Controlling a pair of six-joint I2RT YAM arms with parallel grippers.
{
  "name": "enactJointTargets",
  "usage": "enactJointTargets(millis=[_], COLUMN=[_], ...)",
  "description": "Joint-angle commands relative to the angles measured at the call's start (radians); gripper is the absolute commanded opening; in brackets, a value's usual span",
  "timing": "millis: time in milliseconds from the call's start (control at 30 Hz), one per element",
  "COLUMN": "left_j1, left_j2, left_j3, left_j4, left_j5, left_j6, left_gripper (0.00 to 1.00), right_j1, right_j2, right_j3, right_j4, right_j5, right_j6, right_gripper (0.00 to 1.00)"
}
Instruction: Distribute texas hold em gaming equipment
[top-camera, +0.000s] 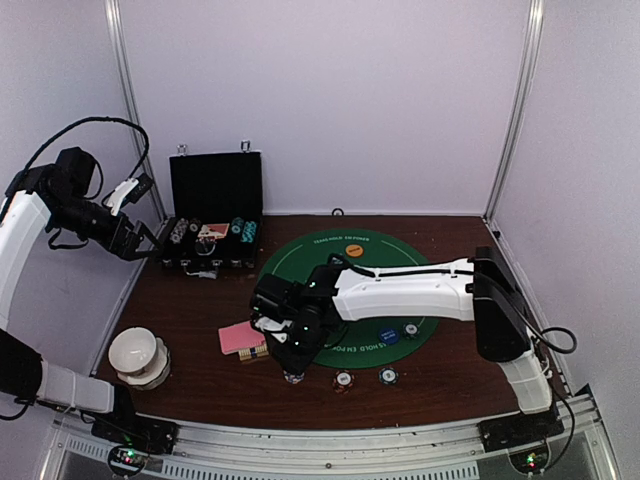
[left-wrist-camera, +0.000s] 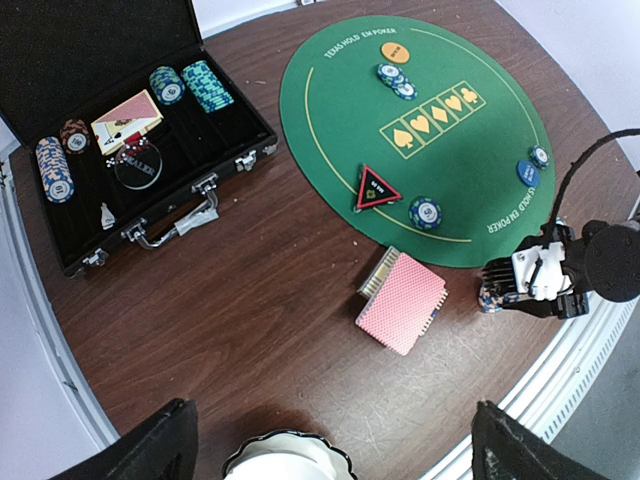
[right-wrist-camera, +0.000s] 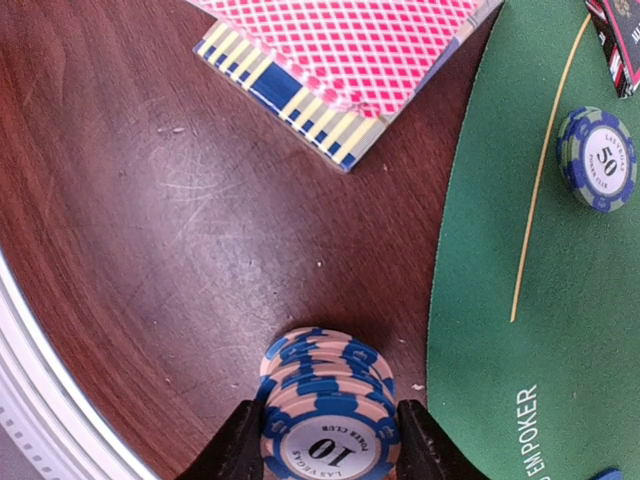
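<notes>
My right gripper (right-wrist-camera: 330, 445) is shut on a stack of pink-and-blue "10" poker chips (right-wrist-camera: 325, 400) that stands on the wood just in front of the green mat (top-camera: 420, 262). The stack also shows in the top view (top-camera: 293, 375) and the left wrist view (left-wrist-camera: 492, 298). A pink-backed card deck (top-camera: 238, 335) (left-wrist-camera: 402, 300) (right-wrist-camera: 350, 35) lies beside it. A red triangle marker (left-wrist-camera: 376, 189), a "50" chip (left-wrist-camera: 425, 212) (right-wrist-camera: 598, 158), an orange disc (top-camera: 354, 251) and a blue disc (top-camera: 388, 335) lie on the mat. My left gripper (left-wrist-camera: 335, 445) is open and empty, high at the left.
An open black case (top-camera: 213, 190) with chips and cards stands at the back left. A white bowl (top-camera: 138, 355) sits front left. A blue-and-yellow card box (right-wrist-camera: 290, 100) lies under the deck. Two loose chips (top-camera: 343, 380) (top-camera: 388, 376) lie near the front edge.
</notes>
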Motion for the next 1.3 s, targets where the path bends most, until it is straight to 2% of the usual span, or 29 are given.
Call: enactJointTargets(millis=[0, 133, 300, 533, 733, 967, 1167, 1267], left_j1=[0.005, 0.005, 0.005, 0.005, 0.005, 0.005, 0.005, 0.005], left_j2=[-0.012, -0.012, -0.011, -0.015, -0.014, -0.013, -0.013, -0.011], left_j3=[0.019, 0.020, 0.020, 0.022, 0.026, 0.028, 0.025, 0.025], left_j4=[-0.007, -0.007, -0.008, -0.008, -0.007, -0.013, -0.017, -0.017], left_j5=[0.009, 0.007, 0.008, 0.003, -0.001, -0.008, -0.002, 0.005], left_j6=[0.011, 0.011, 0.010, 0.011, 0.010, 0.008, 0.011, 0.013], left_gripper=[0.98, 0.98, 0.97, 0.98, 0.98, 0.98, 0.98, 0.97], right_j1=[0.011, 0.011, 0.008, -0.015, -0.101, -0.315, -0.524, -0.597], right_j2=[0.005, -0.014, -0.045, -0.112, -0.198, -0.191, -0.098, -0.020], right_j3=[-0.013, -0.021, -0.008, 0.049, 0.054, 0.028, 0.055, 0.129], right_j4=[0.014, 0.025, 0.015, -0.036, -0.045, -0.046, -0.006, 0.000], right_j5=[-0.002, -0.011, 0.014, 0.055, 0.062, 0.129, 0.152, 0.152], right_j6=[-0.006, -0.005, -0.007, -0.023, -0.024, -0.023, -0.020, -0.021], right_gripper=[0.42, 0.22, 0.09, 0.02, 0.02, 0.01, 0.00, 0.00])
